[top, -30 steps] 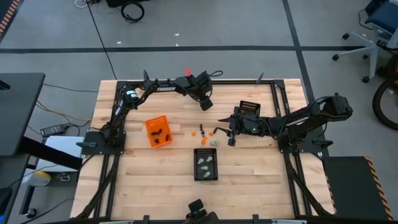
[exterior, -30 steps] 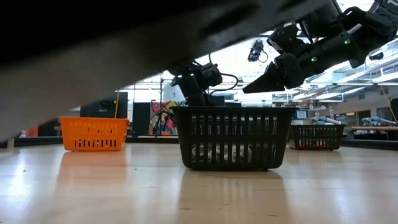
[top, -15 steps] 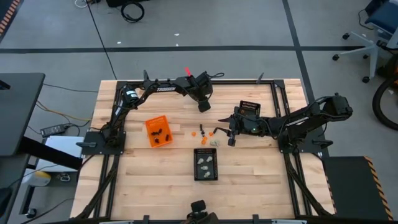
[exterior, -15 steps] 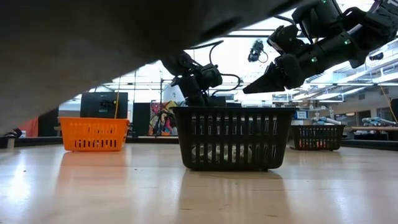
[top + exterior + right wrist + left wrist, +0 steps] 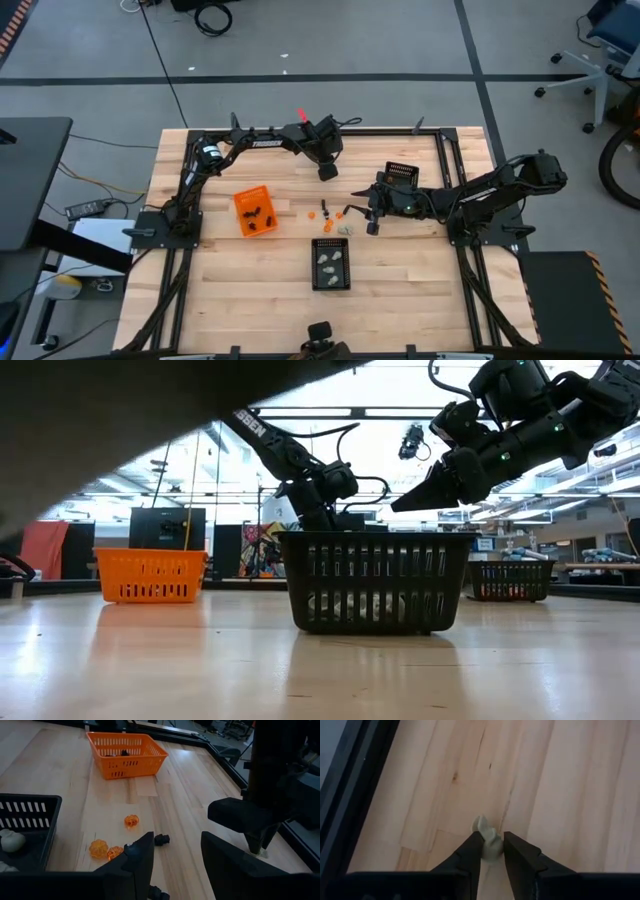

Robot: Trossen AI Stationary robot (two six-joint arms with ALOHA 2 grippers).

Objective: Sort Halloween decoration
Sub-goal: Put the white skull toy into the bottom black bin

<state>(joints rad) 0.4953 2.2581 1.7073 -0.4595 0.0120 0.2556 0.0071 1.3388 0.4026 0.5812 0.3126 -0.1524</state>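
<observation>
My left arm reaches over the far part of the table [image 5: 400, 300], and my left hand [image 5: 492, 851] points down at the wood. Its two fingers [image 5: 470, 852] are closed on a small pale piece [image 5: 486, 840], which touches the table surface. My right arm lies low across the right side, and my right hand [image 5: 176, 855] hovers over the middle of the table with the fingers apart and nothing between them.

Under the right hand I count four orange pieces [image 5: 131, 820] and two black pieces [image 5: 161, 839] loose on the wood, close together.

There are three bins. The orange bin [image 5: 253, 210] stands on the left and has some black pieces in it; I cannot count them exactly. One black mesh bin [image 5: 331, 263] stands near the front with pale pieces inside, about four. The second black mesh bin [image 5: 400, 172] stands on the far right side, just beside my right arm.
</observation>
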